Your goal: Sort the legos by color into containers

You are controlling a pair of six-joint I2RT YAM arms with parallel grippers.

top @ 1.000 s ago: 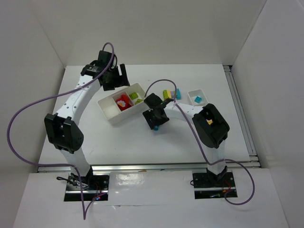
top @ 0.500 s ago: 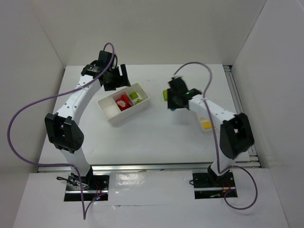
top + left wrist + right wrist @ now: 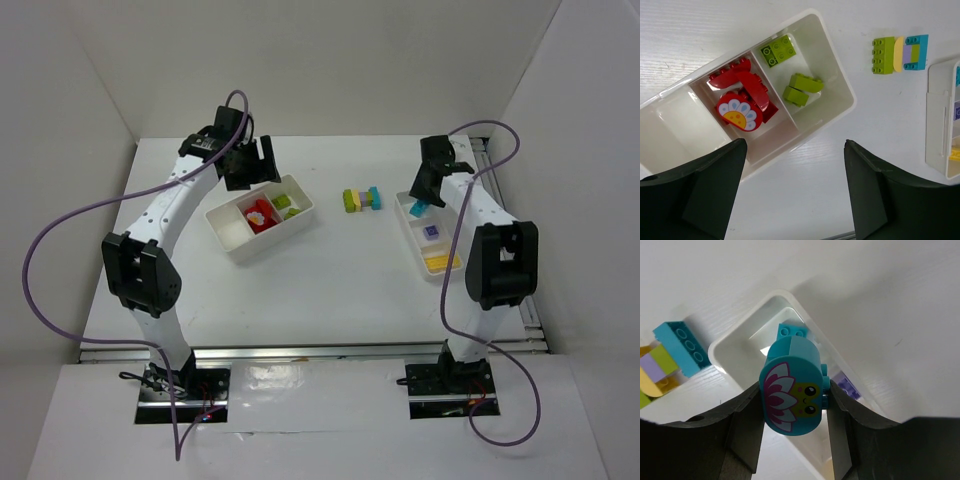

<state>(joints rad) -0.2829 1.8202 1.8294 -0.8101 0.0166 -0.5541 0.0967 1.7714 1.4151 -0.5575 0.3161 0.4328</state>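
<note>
From above, the left gripper (image 3: 255,168) hovers at the 11 o'clock corner of the wide three-compartment tray (image 3: 228,243). The tray lies on the white table (image 3: 330,290), with red pieces (image 3: 260,214) in its middle section and lime green bricks (image 3: 285,205) in the end section at 2 o'clock. A loose stack (image 3: 362,199) of green, yellow and cyan sits on the table between the two trays. At its 3 o'clock lies the narrow tray (image 3: 446,245), holding a purple brick (image 3: 431,231) and, toward 6 o'clock, a yellow brick (image 3: 436,263). The right gripper (image 3: 422,195) is over this tray's 12 o'clock end.

The left wrist camera shows that gripper's fingers spread wide, with nothing between them, above the wide tray's near wall. One red piece bears a flower print. The tray's section at 9 o'clock shows no bricks.

The right wrist camera shows the right gripper clamped on a rounded cyan brick (image 3: 792,400) printed with a pink flower and a face. It is held over the narrow tray's end compartment, where a second cyan brick (image 3: 792,331) lies. The purple brick sits in the next section, at 4 o'clock.
</note>
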